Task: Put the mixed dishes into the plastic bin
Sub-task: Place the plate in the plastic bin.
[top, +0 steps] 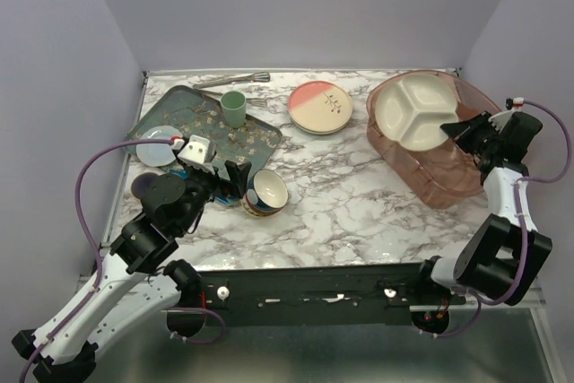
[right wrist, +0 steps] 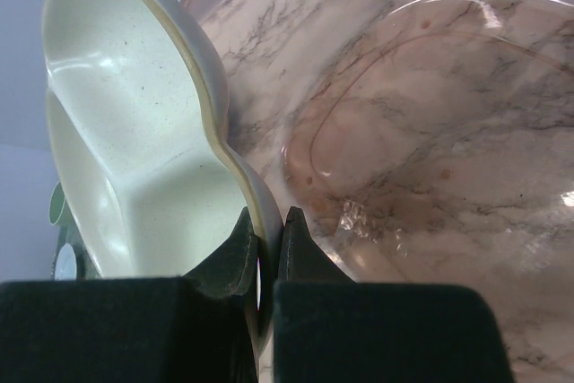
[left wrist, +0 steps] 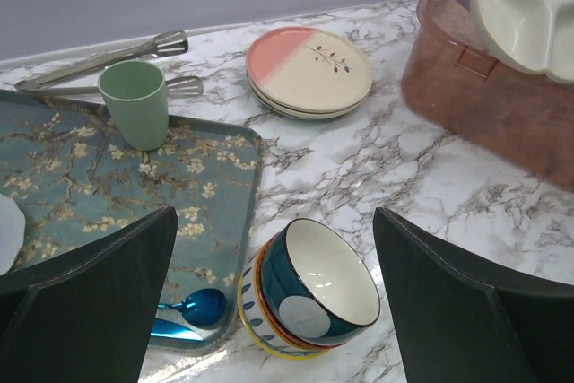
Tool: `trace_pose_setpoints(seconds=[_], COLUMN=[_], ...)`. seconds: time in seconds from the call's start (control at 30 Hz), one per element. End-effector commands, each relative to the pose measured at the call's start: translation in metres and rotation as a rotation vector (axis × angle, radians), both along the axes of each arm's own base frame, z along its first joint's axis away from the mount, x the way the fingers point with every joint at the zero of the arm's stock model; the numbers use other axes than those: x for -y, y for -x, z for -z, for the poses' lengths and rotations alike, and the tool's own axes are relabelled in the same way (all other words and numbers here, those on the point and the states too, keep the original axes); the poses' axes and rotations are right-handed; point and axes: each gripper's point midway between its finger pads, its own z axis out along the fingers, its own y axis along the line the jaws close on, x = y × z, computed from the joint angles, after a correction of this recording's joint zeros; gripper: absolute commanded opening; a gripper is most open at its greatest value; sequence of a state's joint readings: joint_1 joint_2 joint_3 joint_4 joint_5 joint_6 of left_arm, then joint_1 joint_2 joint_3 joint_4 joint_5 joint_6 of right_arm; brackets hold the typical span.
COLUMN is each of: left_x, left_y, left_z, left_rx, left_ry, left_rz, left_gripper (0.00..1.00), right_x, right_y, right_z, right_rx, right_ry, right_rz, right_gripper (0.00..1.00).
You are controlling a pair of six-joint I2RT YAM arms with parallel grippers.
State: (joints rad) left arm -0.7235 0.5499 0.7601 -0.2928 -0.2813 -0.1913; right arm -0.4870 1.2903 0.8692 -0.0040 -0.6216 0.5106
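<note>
The cream 3-part plate is in my R pincer. The two fingers are nearly closed & pinch the plate's rim tight, one finger on each side. The plate is tilted a bit, face up, over the far left part of the pink-brown plastic bin. I can't tell if it touches the bin. The bin sits on the right of the table & I see nothing else in it.

My L pincer is open wide & holds nothing. A blue bowl sits tilted in a stack of bowls just in front of it, btw the two fingers, cream inside showing. It is not gripped.

The bowl is right by the corner of the dark-green flower tray. A blue spoon lies on that corner. A green cup stands up on the tray, w/ a pale plate at the tray's left end. Metal tongs lie behind the tray. The pink-and-cream plate tops a small stack btw tray & bin, apart from both.
</note>
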Motion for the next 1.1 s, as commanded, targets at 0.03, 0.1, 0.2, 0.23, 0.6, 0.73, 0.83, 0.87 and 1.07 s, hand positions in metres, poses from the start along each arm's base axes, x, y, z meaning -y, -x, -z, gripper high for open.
trace_pose_setpoints(seconds=[0.03, 0.1, 0.2, 0.23, 0.6, 0.73, 0.83, 0.87, 1.07], left_x=[-0.002, -0.003, -0.003, -0.003, -0.004, -0.005, -0.005, -0.005, -0.005], left_y=[0.0, -0.001, -0.001, -0.001, -0.005, -0.006, -0.007, -0.007, -0.01], left_z=[-0.001, 0.0, 0.001, 0.0, 0.002, 0.002, 0.002, 0.003, 0.003], left_rx=[0.008, 0.006, 0.004, 0.005, -0.004, -0.01, -0.013, -0.014, -0.026], left_ry=[0.006, 0.003, 0.004, 0.005, 0.011, 0.014, 0.021, 0.023, 0.041], left_rz=[-0.003, -0.006, -0.008, -0.008, -0.013, -0.012, -0.008, -0.007, 0.002], left_gripper=[0.99, 0.99, 0.99, 0.99, 0.99, 0.99, 0.99, 0.99, 0.99], right_x=[0.024, 0.029, 0.038, 0.04, 0.051, 0.052, 0.053, 0.055, 0.05], right_y=[-0.025, -0.029, -0.038, -0.042, -0.066, -0.07, -0.073, -0.074, -0.08], right_z=[-0.067, -0.062, -0.048, -0.039, 0.0, 0.017, 0.025, 0.027, 0.041], right_rx=[0.172, 0.156, 0.118, 0.096, 0.003, -0.066, -0.087, -0.094, -0.14], right_ry=[0.024, 0.024, 0.027, 0.02, -0.006, -0.013, -0.011, -0.001, 0.012], right_rz=[0.044, 0.057, 0.072, 0.075, 0.031, 0.006, 0.002, 0.006, -0.019], right_gripper=[0.0, 0.0, 0.01, 0.0, 0.03, 0.06, 0.08, 0.09, 0.13])
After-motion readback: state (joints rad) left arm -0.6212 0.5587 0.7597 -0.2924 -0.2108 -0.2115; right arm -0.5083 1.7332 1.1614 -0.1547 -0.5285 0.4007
